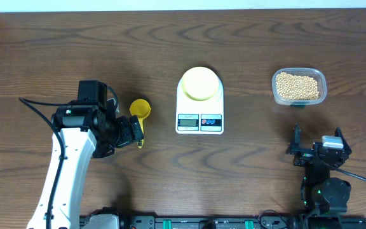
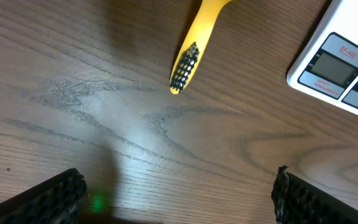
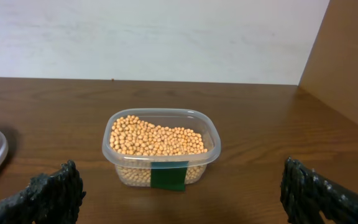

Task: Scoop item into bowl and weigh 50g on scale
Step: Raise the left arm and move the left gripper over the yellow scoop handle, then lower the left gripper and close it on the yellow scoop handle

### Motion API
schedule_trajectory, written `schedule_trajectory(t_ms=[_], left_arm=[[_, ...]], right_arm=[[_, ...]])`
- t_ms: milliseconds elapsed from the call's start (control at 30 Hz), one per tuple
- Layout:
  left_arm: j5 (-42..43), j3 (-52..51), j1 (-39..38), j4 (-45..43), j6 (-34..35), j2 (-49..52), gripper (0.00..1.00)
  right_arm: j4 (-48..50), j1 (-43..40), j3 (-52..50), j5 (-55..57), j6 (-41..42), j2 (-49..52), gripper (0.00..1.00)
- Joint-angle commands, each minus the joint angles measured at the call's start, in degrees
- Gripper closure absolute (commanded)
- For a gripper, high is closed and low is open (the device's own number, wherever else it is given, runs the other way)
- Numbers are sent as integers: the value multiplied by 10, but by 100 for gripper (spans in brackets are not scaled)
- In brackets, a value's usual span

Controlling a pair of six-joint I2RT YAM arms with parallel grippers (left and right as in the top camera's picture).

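Left gripper [image 2: 178,180], fingers spread wide, hovering near bright yellow plastic scoop [image 2: 194,43] handle; needing to centre over handle before pinching.

Left claw [image 2: 178,186], right claw [image 3: 179,183]: jaws spread wide.

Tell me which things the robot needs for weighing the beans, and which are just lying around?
Needed for the job:
beans
tub holding them
scoop
bowl
scale under the bowl

Just there:
table
wall
cable trailing from the robot
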State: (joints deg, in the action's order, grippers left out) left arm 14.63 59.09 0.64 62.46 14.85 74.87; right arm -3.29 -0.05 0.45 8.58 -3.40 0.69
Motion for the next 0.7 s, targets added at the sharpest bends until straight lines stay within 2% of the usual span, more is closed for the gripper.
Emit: schedule_trajectory(t_ms=[0, 667], left_arm=[[-8, 10, 3, -2, 3, 0, 2], [-8, 10, 3, -2, 5, 0, 2]], right_arm=[[-2, -4, -1, -1, -5, -3, 1], [-2, -4, -1, -1, -5, -3, 1]])
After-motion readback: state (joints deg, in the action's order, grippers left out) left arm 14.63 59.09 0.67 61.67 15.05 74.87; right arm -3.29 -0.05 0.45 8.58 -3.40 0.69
